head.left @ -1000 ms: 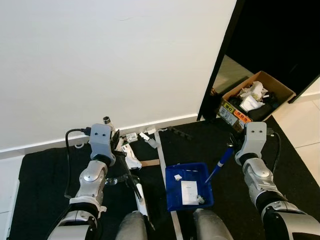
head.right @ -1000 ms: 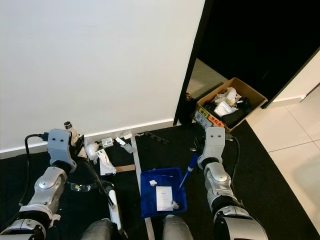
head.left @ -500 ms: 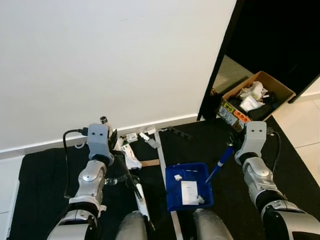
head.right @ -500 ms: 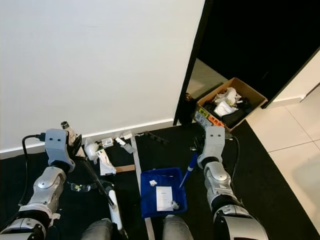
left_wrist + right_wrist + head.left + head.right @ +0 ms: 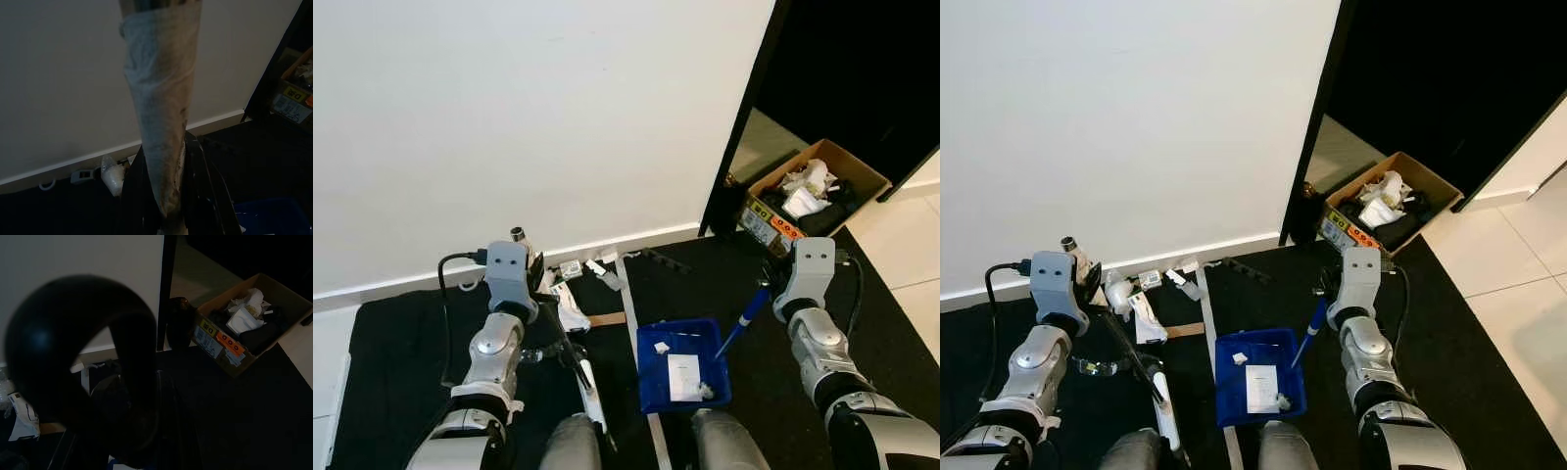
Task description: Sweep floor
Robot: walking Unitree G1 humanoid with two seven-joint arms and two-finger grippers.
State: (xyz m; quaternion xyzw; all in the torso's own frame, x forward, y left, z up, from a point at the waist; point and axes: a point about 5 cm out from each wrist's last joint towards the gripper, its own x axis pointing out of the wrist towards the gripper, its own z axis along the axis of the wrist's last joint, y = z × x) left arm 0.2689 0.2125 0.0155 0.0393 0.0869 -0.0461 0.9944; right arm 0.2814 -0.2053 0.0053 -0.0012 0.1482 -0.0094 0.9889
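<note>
Dustpan (image 5: 683,364) sits below right gripper (image 5: 766,286), its blue handle (image 5: 740,328) clamped.

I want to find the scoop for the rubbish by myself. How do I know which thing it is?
Start at the white wall and look down to the dark floor between the robot's two arms. There lies the dustpan, a flat square tray with a long handle held up by the right tool. It is the only bright blue thing, with white scraps in it, while the litter by the wall is pale.
</note>
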